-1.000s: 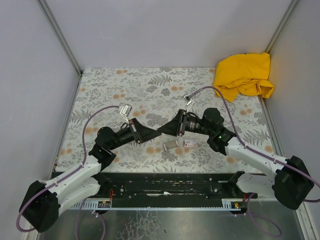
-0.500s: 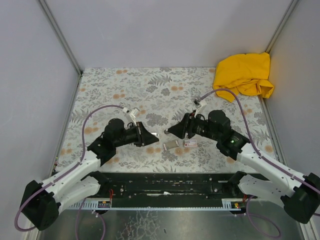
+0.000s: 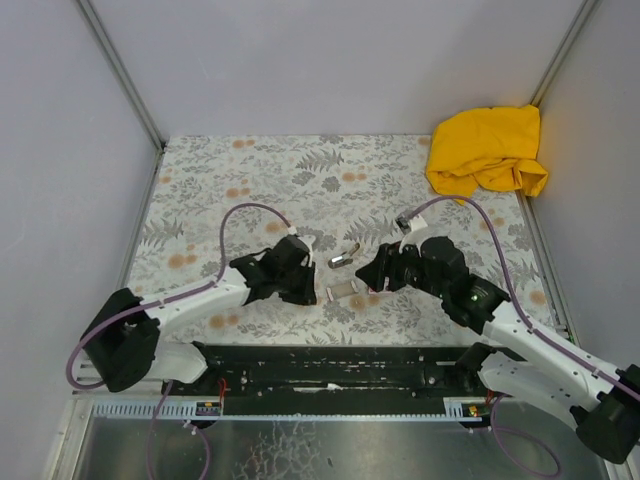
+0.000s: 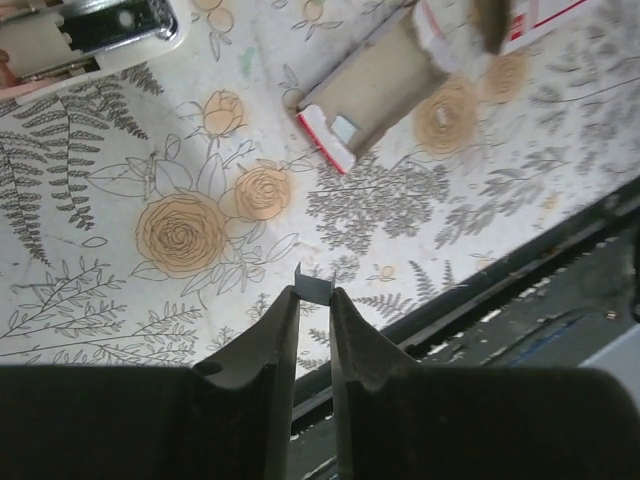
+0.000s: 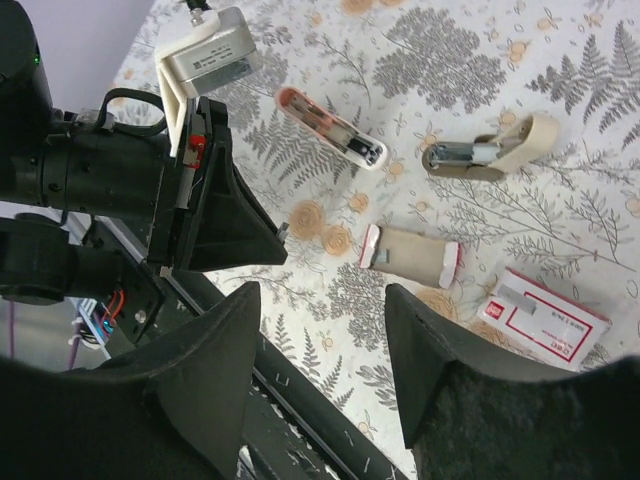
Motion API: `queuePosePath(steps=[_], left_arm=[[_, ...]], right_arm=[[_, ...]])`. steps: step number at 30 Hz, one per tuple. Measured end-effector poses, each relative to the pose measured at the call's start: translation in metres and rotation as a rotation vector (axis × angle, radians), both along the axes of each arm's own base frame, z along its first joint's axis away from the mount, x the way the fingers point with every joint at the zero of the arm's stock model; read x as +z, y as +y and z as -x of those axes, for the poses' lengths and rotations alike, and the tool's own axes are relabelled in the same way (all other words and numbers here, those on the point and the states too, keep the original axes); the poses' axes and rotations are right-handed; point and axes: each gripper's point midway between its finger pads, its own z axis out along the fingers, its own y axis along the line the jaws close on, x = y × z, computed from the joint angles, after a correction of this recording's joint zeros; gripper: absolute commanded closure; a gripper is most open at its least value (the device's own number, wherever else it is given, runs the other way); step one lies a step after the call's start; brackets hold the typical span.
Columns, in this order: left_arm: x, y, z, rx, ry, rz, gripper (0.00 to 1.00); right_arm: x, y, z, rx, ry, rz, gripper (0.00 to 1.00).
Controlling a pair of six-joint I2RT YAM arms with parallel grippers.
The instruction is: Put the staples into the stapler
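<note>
My left gripper [image 4: 315, 296] is shut on a short silvery strip of staples [image 4: 314, 287] pinched at its fingertips, a little above the flowered mat near its front edge. In the right wrist view the stapler [image 5: 488, 150] lies on the mat with its cream lid lifted; from above, the stapler [image 3: 345, 258] sits between the two grippers. My right gripper [image 5: 322, 286] is open and holds nothing, just right of the stapler. The left gripper [image 3: 306, 280] is just left of it. The staples [image 5: 284, 232] show as a speck at the left fingertips.
A second cream piece with a pink end and a silver channel [image 5: 330, 128] lies by the left gripper. The open box tray [image 5: 410, 255] and the white-and-red box [image 5: 545, 320] lie near the black front rail [image 3: 330, 365]. A yellow cloth [image 3: 487, 150] sits at the back right.
The two grippers, which met over the mat, have drawn apart. The right gripper has opened and pulled back to the right, and the stapler now lies on the mat. The left gripper stays shut.
</note>
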Motion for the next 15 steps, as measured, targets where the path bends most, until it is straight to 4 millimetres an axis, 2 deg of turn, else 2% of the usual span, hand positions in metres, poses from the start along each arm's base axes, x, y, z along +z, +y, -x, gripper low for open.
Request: queuePosePath(steps=[4, 7, 15], left_arm=[[-0.020, 0.002, 0.002, -0.034, 0.026, -0.119, 0.91], [-0.032, 0.006, 0.007, -0.061, 0.049, -0.197, 0.91], [-0.049, 0.008, 0.011, -0.114, 0.085, -0.294, 0.88]], right_arm=[[-0.014, -0.004, 0.003, -0.006, 0.021, 0.023, 0.40], [-0.016, -0.006, 0.005, -0.007, 0.025, 0.027, 0.40], [-0.018, -0.008, 0.007, -0.007, 0.022, 0.024, 0.40]])
